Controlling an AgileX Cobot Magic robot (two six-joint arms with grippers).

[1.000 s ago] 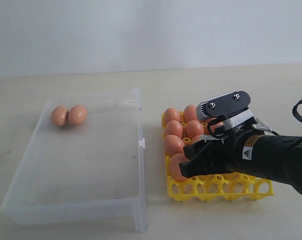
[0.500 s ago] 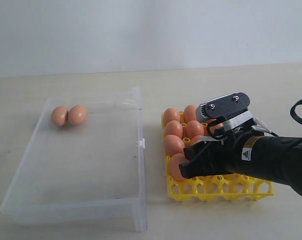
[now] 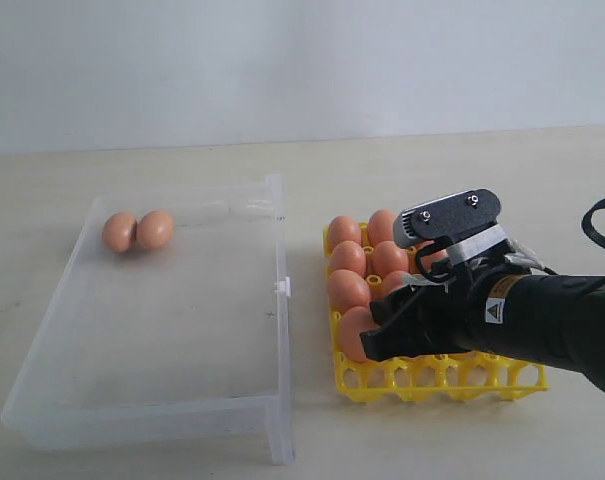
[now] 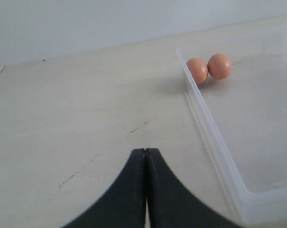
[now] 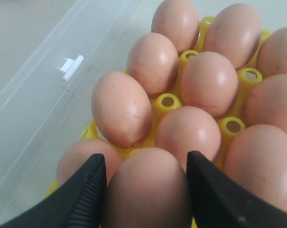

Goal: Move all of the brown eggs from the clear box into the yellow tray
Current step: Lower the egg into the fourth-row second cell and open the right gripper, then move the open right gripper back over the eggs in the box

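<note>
a pale, faintly scuffed beige table (image 3: 182, 160) carries two things side by side and just apart: the clear box (image 3: 172, 330) on the left, running near to far, and the yellow tray (image 3: 444, 386) on the right.

The right claw (image 5: 145, 164) is tipped steeply downward, its two black fingers (image 5: 84, 194) set wide apart and pressed against opposite flanks of one brown egg (image 5: 145, 192), which fills the gap between them. Behind the claw, the black-sleeved right arm (image 3: 562, 320) runs back nearly level, low above the worktop. A grey wrist housing (image 3: 447, 215) sits above the claw, tilted upward. The left claw (image 4: 145, 153) points forward and slightly down over bare worktop, its black fingers closed flat against each other along a thin seam, with nothing between them.
</note>
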